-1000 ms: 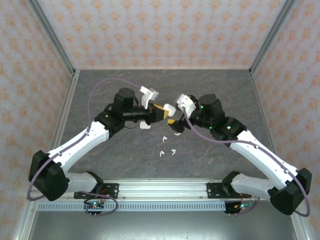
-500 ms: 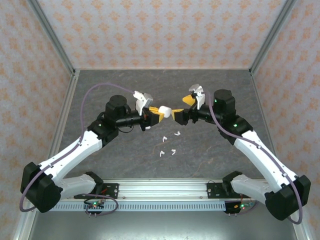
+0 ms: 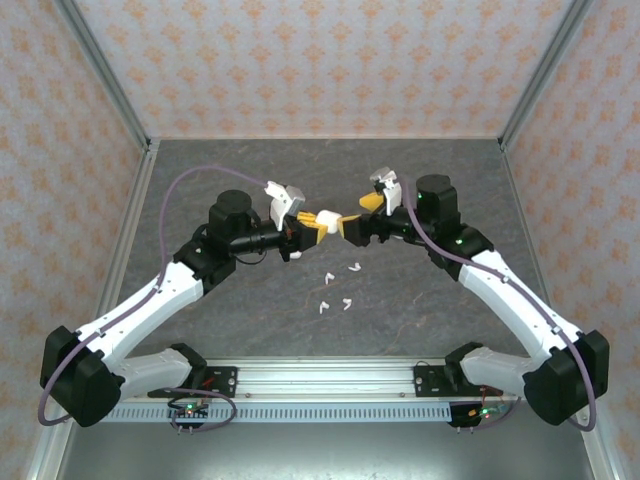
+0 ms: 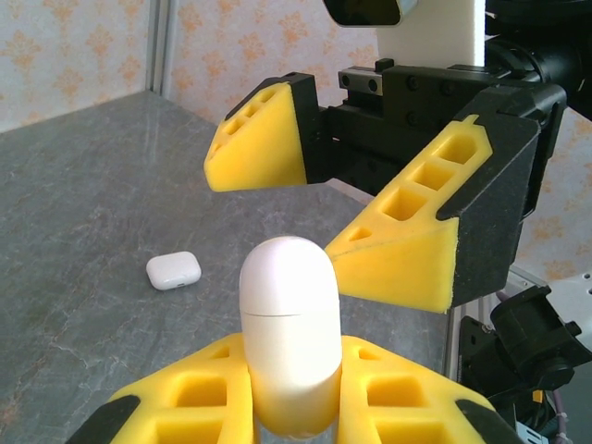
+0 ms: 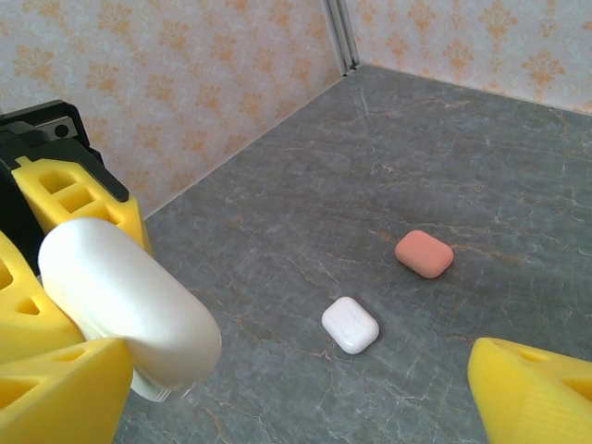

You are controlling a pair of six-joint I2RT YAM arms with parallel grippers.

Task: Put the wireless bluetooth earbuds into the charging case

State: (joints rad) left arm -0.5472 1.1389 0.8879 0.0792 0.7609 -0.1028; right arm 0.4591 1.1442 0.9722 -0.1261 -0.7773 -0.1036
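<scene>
the earbuds point(image 3: 322, 307) are four tiny white bent pieces with short stems, lying loose on the grey table point(image 3: 200, 170). two sit side by side toward the near edge, and two more lie a little farther in, just near of the grippers and apart from each other. none of them touches a gripper.

the charging case point(image 4: 287, 314) is a smooth white pill shape with rounded ends and a thin seam across it, its lid down. the left gripper point(image 3: 322, 220) is clamped on its lower half between yellow fingers point(image 4: 185, 398), holding it above the table with the rounded top sticking out toward the right arm. the right gripper point(image 3: 352, 228) faces it with its jaws spread wide, one yellow finger to each side of the case's free end. the case's end is very close to one of those fingers, but contact cannot be told.

a second white case point(image 5: 351, 324) lies flat on the table below and to the left of the grippers, and a pink case point(image 5: 425, 253) lies just beyond it, the two apart.

the grippers meet over the middle of the table. bare grey tabletop runs from there to the far wall point(image 3: 320, 60) and out to both side walls, which stand behind slanted metal posts point(image 3: 105, 70). a metal rail point(image 3: 320, 375) with the arm bases closes the near edge, and the earbuds lie between it and the grippers.
</scene>
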